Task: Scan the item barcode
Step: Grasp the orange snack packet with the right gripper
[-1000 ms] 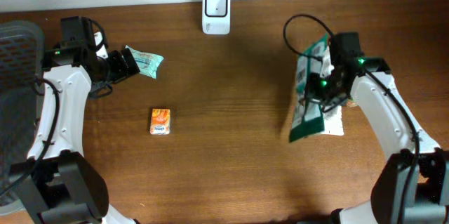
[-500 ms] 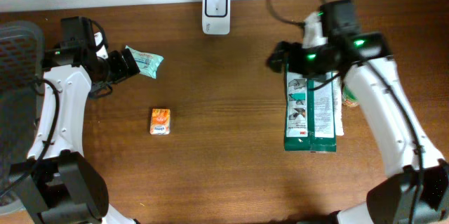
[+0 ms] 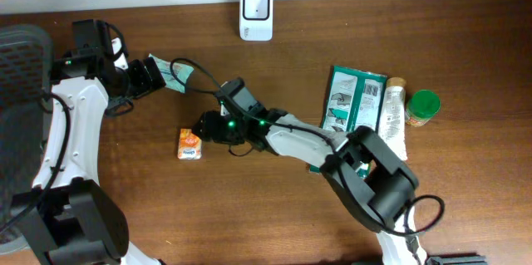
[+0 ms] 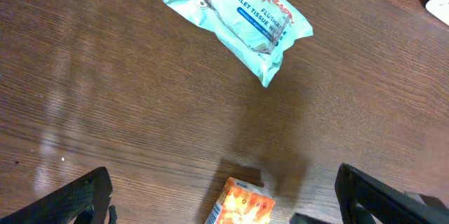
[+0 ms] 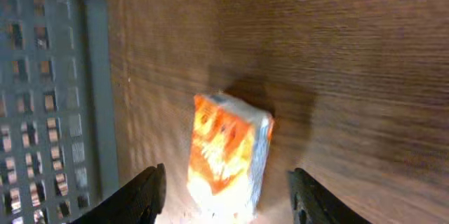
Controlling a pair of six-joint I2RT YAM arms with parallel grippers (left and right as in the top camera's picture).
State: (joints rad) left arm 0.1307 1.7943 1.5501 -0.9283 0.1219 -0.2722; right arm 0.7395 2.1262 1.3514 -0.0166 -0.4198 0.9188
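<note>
A small orange box [image 3: 189, 143] lies on the wooden table left of centre. My right gripper [image 3: 202, 127] reaches across to it; in the right wrist view the box [image 5: 228, 157] stands between the open fingers [image 5: 149, 190] with a gap on each side. My left gripper [image 3: 151, 74] hangs at the far left beside a teal tissue packet [image 3: 178, 72], wide open and empty. The left wrist view shows that packet [image 4: 238, 20] on the table and the box [image 4: 242, 206] at the bottom edge. A white scanner [image 3: 256, 3] sits at the table's back edge.
A green packet, a white tube [image 3: 392, 109] and a green-capped jar [image 3: 424, 105] lie at the right. A grey mesh basket [image 3: 21, 49] stands at the left edge and shows beside the box in the right wrist view [image 5: 42, 76].
My right arm let go of the green packet, which now lies flat, and swung left across the table to the orange box. The left arm has not moved.
</note>
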